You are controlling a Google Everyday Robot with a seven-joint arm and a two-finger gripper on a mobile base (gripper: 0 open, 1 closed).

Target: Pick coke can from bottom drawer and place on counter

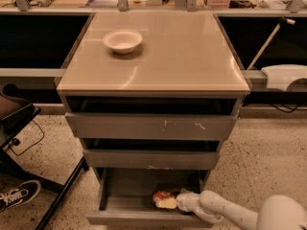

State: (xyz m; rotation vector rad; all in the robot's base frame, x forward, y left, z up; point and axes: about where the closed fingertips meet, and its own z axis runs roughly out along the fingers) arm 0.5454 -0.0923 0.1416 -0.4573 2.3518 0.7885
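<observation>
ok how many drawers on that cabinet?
3, stacked: top drawer, middle drawer, and bottom drawer pulled furthest out, where the gripper is at the coke can. None seem hidden.

I see the tabletop (182, 51) as glossy, smooth beige, catching the light. The upper drawer fronts (151, 127) look matt grey, scuffed and scratched. My claw (167, 203), down in the bottom drawer (139, 218) by the red coke can (162, 195), has a smooth pale plastic-looking shell.
</observation>
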